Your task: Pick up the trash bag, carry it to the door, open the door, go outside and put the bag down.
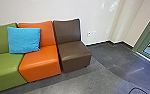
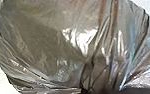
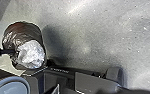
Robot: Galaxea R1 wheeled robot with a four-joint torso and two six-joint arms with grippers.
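Observation:
The dark, shiny trash bag (image 2: 53, 50) is seen very close in the left wrist view, its plastic gathered into folds. In the right wrist view, the same trash bag (image 3: 23, 31) hangs beside the robot's base, with a pale, crumpled part at its top. My left gripper (image 3: 15, 52) is shut on that gathered part. A green-framed glass door or window (image 1: 147, 31) stands at the right edge of the head view.
A row of seats runs along the wall: green (image 1: 3, 67), orange (image 1: 41, 62) and brown (image 1: 73, 53), with a blue cushion (image 1: 24, 40) on it. Grey floor (image 1: 98, 80) lies in front. A thin dark loop (image 1: 134, 88) shows at the head view's lower right.

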